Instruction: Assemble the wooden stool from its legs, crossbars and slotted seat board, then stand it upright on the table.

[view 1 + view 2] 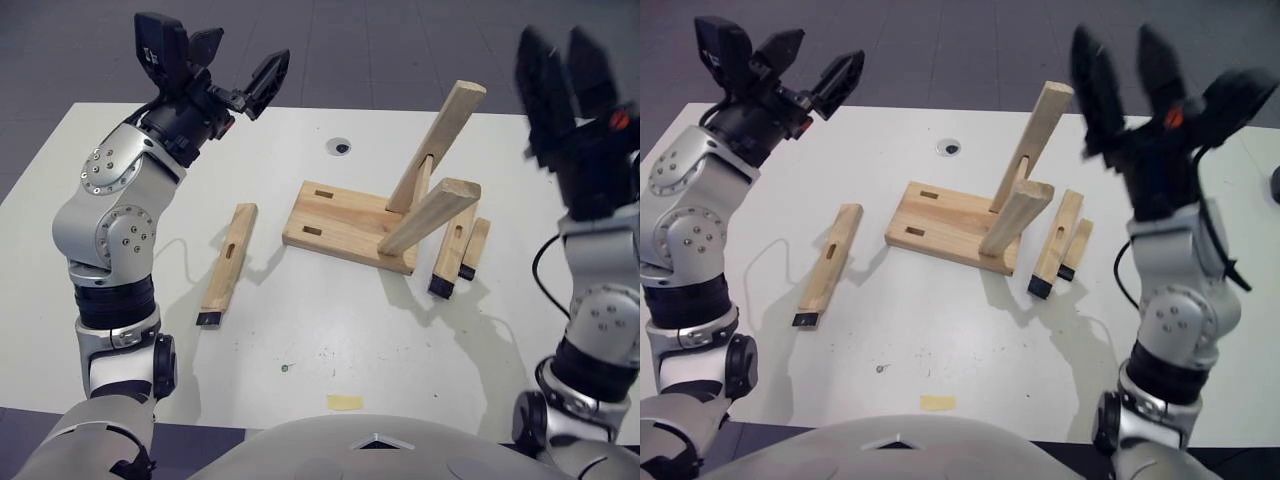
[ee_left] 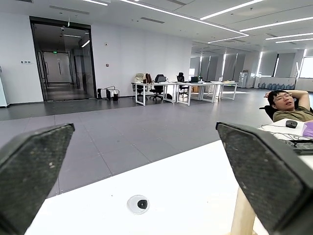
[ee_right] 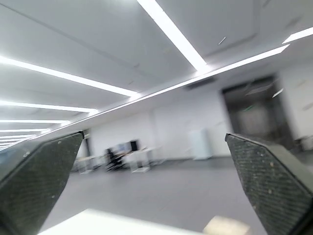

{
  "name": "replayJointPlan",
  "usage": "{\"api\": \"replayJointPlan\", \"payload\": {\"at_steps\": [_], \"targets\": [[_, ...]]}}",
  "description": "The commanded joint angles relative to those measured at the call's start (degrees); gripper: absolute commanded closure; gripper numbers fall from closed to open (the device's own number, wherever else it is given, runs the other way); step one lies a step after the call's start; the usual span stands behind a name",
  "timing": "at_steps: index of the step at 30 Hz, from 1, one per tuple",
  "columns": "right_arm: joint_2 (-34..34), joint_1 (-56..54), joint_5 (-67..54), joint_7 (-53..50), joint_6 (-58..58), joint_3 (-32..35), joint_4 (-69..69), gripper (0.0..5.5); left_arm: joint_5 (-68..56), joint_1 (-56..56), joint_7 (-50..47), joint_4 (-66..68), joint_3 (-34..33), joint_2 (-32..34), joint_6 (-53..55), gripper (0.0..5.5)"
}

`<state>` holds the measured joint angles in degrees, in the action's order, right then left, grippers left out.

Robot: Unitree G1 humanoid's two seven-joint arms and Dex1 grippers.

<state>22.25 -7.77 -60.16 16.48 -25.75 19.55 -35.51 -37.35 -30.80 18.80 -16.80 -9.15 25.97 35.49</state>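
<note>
Left eye view shows seat board (image 1: 345, 225), both jaws released; left wrist view, grommet (image 2: 138, 204).

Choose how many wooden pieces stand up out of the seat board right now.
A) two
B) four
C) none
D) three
A: a tall leg and a nearer leg rise tilted from the right side of the seat board. Its two left slots are unfilled, and a loose leg lies flat on the table.
</note>
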Motion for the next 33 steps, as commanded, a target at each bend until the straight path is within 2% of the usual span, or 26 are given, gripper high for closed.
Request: {"api": "replayJointPlan", "payload": {"at_steps": [1,5,9,13,15,18,22,26,28,33], "targets": [[1.64,12.02,-7.69,0.97,-4.70,-2.61,-9.18,0.12,0.41,2.34,1.11,-0.65,-1.06,1.67,1.61,0.10],[2.11,15.37,-1.07,-1.28,-5.07,-7.22,-11.93,0.12,0.88,2.07,1.81,-0.14,-0.25,1.31,1.73,0.10],[1.41,14.16,19.98,-9.46,-3.21,-14.83,-8.94,0.12,1.47,1.86,1.50,-0.08,0.15,0.93,1.79,0.10],[1.27,12.18,34.08,-13.52,2.97,-12.96,-2.51,0.12,2.08,2.59,1.44,-0.13,0.65,0.05,1.78,0.10],[0.11,10.74,33.52,-13.22,3.56,-11.25,-1.06,0.12,2.50,3.12,1.38,-0.45,1.02,-0.27,1.66,0.10],[-0.07,11.88,32.45,-9.74,2.36,-12.89,-0.82,0.12,2.65,3.10,1.11,-0.27,1.10,-1.05,1.50,0.10],[-2.48,12.18,23.81,-7.47,-1.47,-9.54,1.25,0.12,2.64,3.72,1.06,-0.51,1.44,-1.73,1.44,0.10],[-0.47,11.48,18.39,-3.64,-3.02,-5.96,2.15,0.73,3.43,4.78,0.78,-0.76,1.52,-1.99,1.20,0.10],[1.55,11.72,19.20,-1.09,-2.83,-5.18,3.78,1.11,3.32,5.18,0.47,-0.92,1.32,-2.43,1.37,0.10],[2.45,9.85,21.12,-2.37,-4.85,-5.58,5.51,1.92,3.57,5.84,0.58,-1.46,1.66,-2.76,1.47,0.10]]}}
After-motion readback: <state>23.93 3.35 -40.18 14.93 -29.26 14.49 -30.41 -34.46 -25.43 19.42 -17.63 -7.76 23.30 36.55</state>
